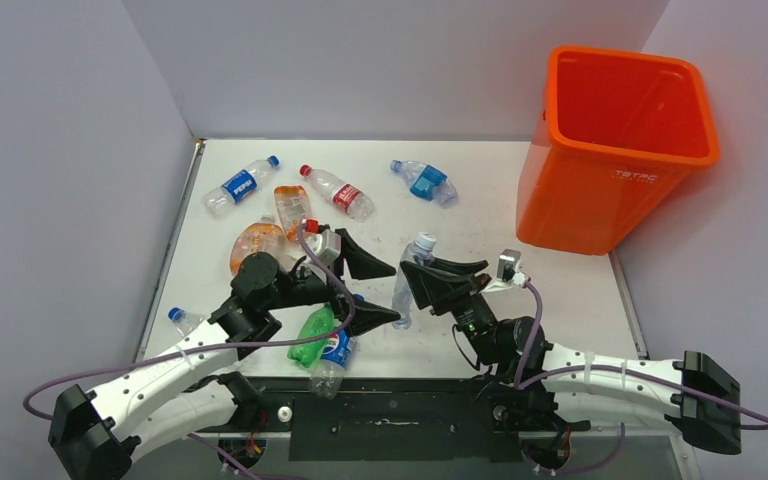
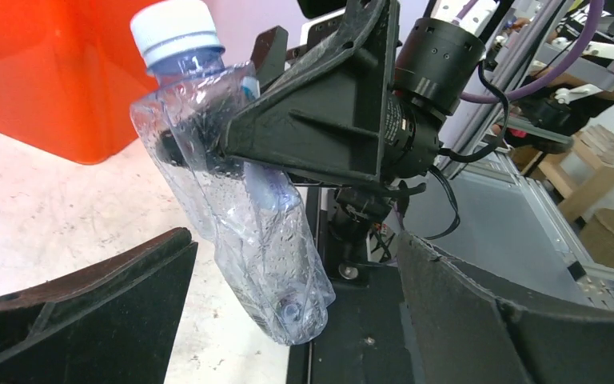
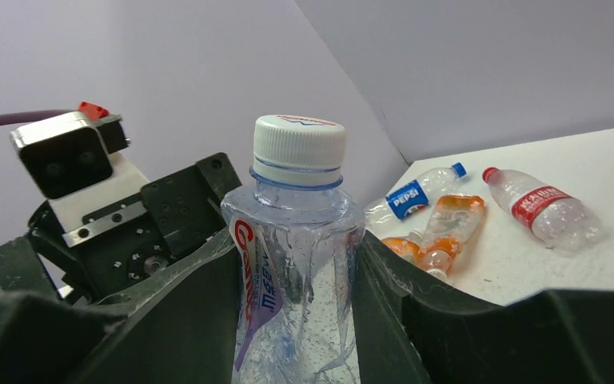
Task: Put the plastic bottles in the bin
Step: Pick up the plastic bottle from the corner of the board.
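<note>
Plastic bottles lie scattered on the white counter (image 1: 480, 225) in the overhead view: a Pepsi bottle (image 1: 241, 186), a red-labelled bottle (image 1: 337, 192), a crushed blue bottle (image 1: 424, 182), an orange-tinted bottle (image 1: 291, 208) and a green bottle (image 1: 312, 338) near the arm bases. The orange bin (image 1: 570, 200) stands at the far right corner, well apart from them. Mid-counter, the right pincer (image 1: 422, 285) is clamped on a clear white-capped bottle (image 1: 410, 275), cap up. The left pincer (image 1: 395, 293) faces it, spread wide, tips either side of the bottle's lower end.

From the left wrist, the white-capped bottle (image 2: 248, 216) sits between that pincer's wide-apart fingers (image 2: 88, 312), not gripped by them. The right pincer grips its upper half, and the bin (image 2: 40, 80) is behind.

From the right wrist, the white-capped bottle (image 3: 296, 264) fills the gap between the dark fingers (image 3: 416, 320), which press its sides below the cap. The Pepsi bottle (image 3: 412, 194) lies beyond on the counter.
</note>
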Robot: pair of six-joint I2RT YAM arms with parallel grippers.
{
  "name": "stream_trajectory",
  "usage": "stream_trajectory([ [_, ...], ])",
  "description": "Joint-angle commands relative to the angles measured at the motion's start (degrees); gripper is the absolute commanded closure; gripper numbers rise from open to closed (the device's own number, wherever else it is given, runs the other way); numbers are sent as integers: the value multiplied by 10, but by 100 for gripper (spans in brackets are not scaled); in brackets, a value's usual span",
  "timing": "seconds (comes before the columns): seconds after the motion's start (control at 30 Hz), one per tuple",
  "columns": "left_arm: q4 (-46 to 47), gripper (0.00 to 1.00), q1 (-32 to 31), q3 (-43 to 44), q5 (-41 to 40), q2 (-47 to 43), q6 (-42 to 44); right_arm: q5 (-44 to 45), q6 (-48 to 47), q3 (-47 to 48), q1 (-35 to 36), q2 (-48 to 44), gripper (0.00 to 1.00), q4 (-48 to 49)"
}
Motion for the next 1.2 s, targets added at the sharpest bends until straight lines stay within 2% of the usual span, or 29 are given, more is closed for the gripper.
stream_trajectory([
  [0.0,57,4,2,-1,31,17,-34,-57,-18,6,-1,29,95,151],
  [0.33,11,4,0,18,6,41,-9,-194,-14,64,-2,75,95,163],
  [0.37,6,1,-1,20,12,44,-1,-197,-12,66,-2,79,95,166],
  [0.43,1,11,-5,23,26,48,10,-193,-9,65,-2,82,95,173],
  [0.6,-29,50,-17,29,21,47,43,-185,-9,75,-3,77,93,134],
  [0.63,-29,56,-17,28,18,46,46,-184,-11,81,-3,72,82,111],
  [0.67,-29,59,-18,27,14,43,48,-183,-18,90,-3,65,61,80],
  [0.7,-31,62,-17,26,8,41,52,-179,-23,104,-3,52,35,37],
  [0.73,-36,65,-17,25,2,39,59,-165,-25,122,-3,39,18,-32],
  [0.77,-42,66,-19,26,-9,36,66,-145,-24,145,-3,24,9,-103],
  [0.83,-55,68,-23,23,-32,30,87,-120,-34,188,-3,1,2,-232],
  [0.9,-62,71,-29,17,-64,22,109,-115,-41,225,-3,-20,0,-321],
  [1.03,-68,76,-44,-3,-122,6,167,-95,-52,323,-3,-33,0,-479],
  [1.17,-68,80,-62,-16,-157,-2,207,-68,-47,435,-3,20,2,-639],
])
